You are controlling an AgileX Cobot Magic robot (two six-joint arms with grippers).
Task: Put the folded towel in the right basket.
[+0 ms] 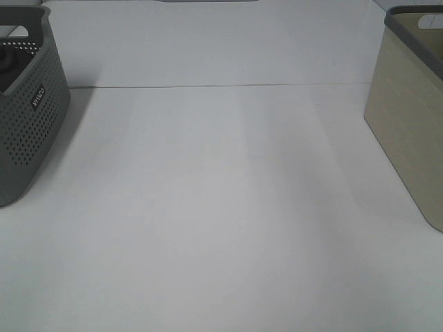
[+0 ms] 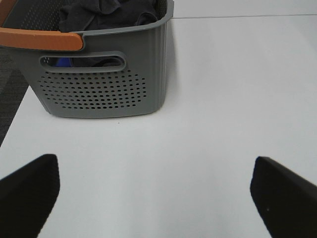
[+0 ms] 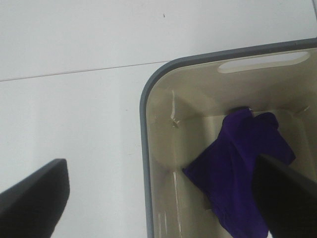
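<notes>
Towel (image 3: 237, 168): crumpled purple cloth inside smooth beige right basket (image 3: 163, 129), desk's right edge | right gripper (image 3: 163, 198): spread, empty | left gripper (image 2: 153, 198): spread near perforated grey basket (image 2: 99, 89)

Looks like a lab test bench, not anyone's home: a plain white surface (image 1: 221, 207) with just two laundry baskets staged, a perforated grey basket (image 1: 24, 131) at 9 o'clock and a beige basket (image 1: 408, 131) at 3 o'clock.
</notes>
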